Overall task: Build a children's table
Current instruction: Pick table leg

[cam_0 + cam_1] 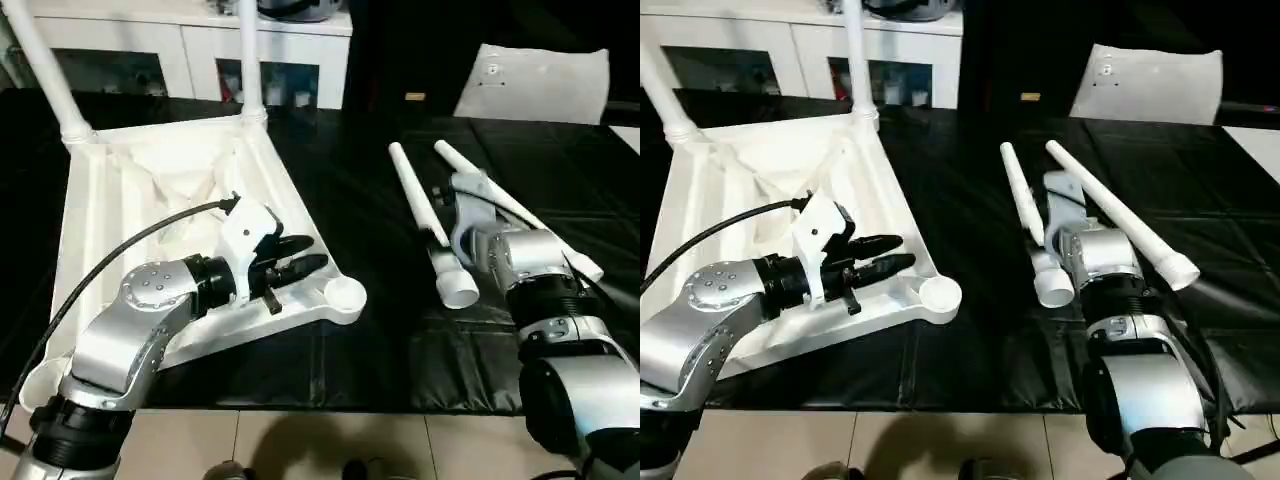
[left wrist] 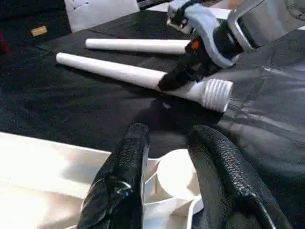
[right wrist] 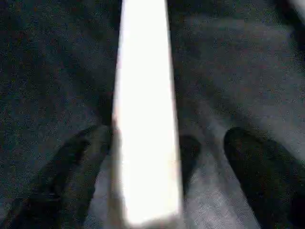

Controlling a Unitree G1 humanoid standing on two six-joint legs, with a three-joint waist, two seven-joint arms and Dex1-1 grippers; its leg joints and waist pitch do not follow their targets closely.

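Writing: no lettering can be read on any part.
Left gripper (image 1: 305, 257): fingers apart, over tabletop (image 1: 110, 190).
Right gripper (image 3: 162, 157): fingers apart astride a loose leg (image 1: 428, 222).

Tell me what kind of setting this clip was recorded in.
Probably an indoor lab or test room set up for furniture assembly: a work surface covered in black sheeting, a white cabinet with glass doors behind it, and an upturned white tabletop with two loose legs lying alongside.

No legible text, labels, brand marks, numbers or signs in any view. None readable on the white plastic parts, the robot arms or the dark surface.
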